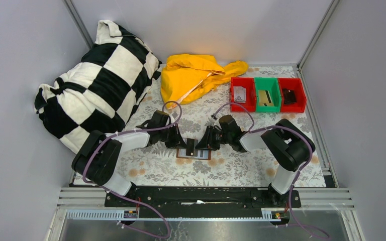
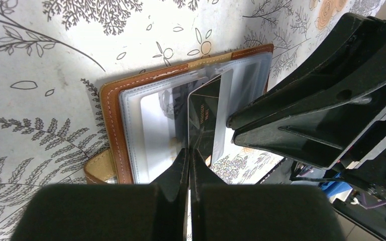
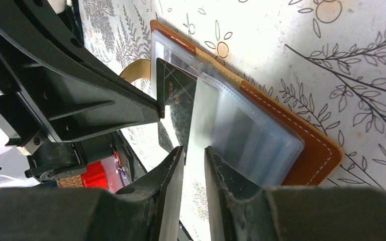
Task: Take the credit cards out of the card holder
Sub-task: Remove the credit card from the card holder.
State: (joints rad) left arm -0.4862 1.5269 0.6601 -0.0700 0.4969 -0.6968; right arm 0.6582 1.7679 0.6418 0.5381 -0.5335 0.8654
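From above, the card holder point(image 1: 203, 156) lies open on the floral tablecloth point(image 1: 241, 170) between both arms, its long side running left to right. A dark credit card point(image 1: 190, 147) stands up from its middle.

In your left wrist view, the left gripper point(image 2: 189, 160) is pressed together on the card's point(image 2: 207, 113) near edge, and the card points away along the fingers. It should be stiff, light and slick, so pinch well in from the edge.

In your right wrist view, the right gripper point(image 3: 193, 155) is at a clear sleeve point(image 3: 206, 110), its fingers partly open. That floppy sleeve will buckle, so hold near the spine of the holder point(image 3: 311, 150).
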